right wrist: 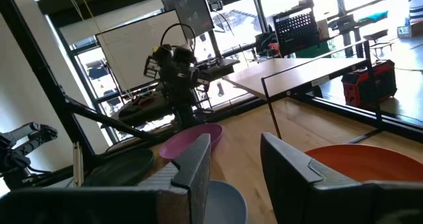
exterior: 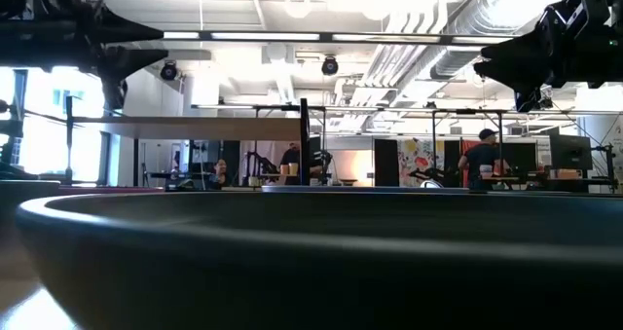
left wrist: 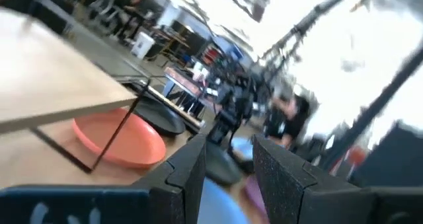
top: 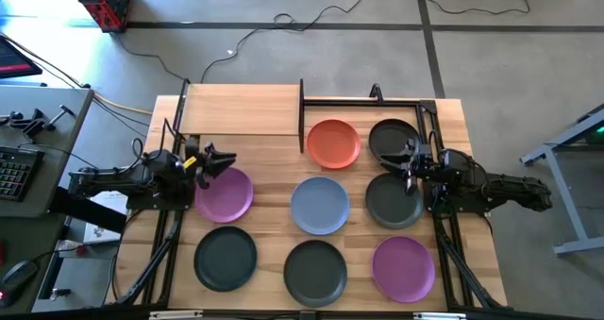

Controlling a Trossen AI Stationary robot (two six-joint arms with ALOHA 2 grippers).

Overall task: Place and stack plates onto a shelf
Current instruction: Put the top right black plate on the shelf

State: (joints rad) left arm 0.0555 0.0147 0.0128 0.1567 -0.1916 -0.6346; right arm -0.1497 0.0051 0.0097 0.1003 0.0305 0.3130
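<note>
Round plates lie flat on the plank tabletop: an orange one [top: 332, 143], a light blue one [top: 320, 205], two purple ones [top: 225, 193] [top: 404, 268] and several dark grey ones [top: 394, 199]. The shelf [top: 241, 109], a light-wood panel on thin black posts, stands at the far left with nothing on it. My left gripper [top: 219, 160] hovers open above the far edge of the left purple plate, pointing toward the table's right. My right gripper [top: 406, 160] hovers open between the two dark grey plates at the right, pointing toward the table's left. Neither holds anything.
A black metal frame [top: 363, 101] borders the far right part of the table, behind the orange plate. In the low view a dark grey plate [exterior: 311, 262] fills the foreground. Black rails [top: 165, 254] run along the table's left and right sides.
</note>
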